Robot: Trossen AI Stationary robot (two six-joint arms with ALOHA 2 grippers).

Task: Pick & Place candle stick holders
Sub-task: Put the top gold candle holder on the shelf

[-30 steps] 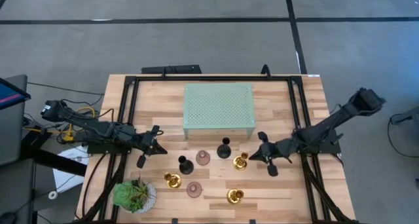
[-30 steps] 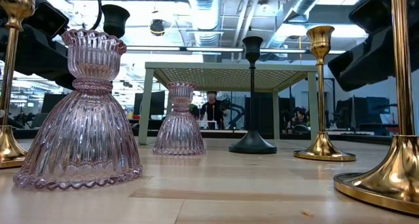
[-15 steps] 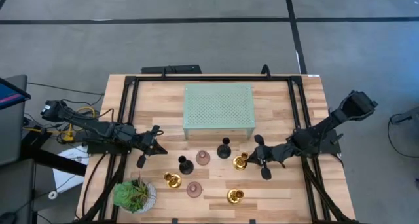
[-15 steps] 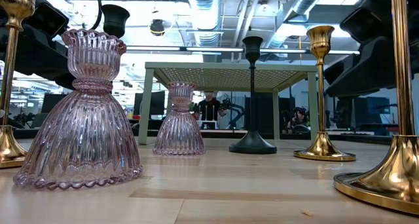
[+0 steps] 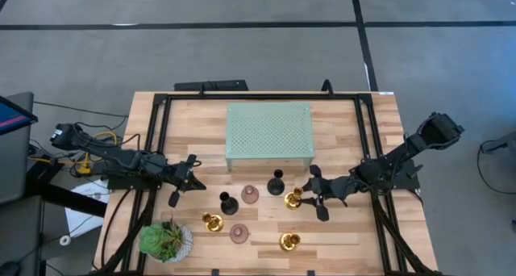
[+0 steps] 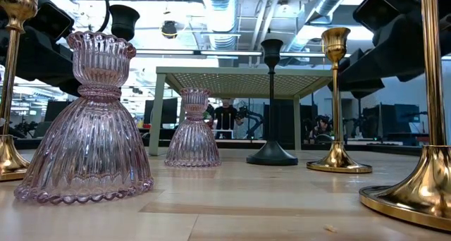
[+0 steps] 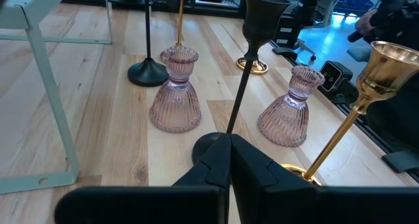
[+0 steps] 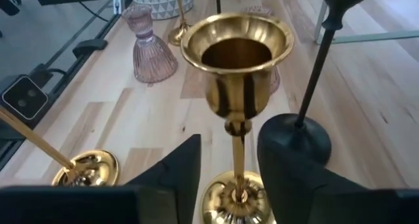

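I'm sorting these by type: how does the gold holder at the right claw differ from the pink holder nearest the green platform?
The gold holder is shiny metal with a slim stem and flat round base; the pink holder is ribbed see-through glass, squat and bell-shaped. The gold one stands taller. The right claw is open around the gold stem; nothing touches the pink one. Both stand upright on the table.

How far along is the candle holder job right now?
None looks placed yet: the green perforated platform is bare. In hand: the right hand, open, straddles a gold candle holder. The other holders stand on the table, and the left hand waits shut.
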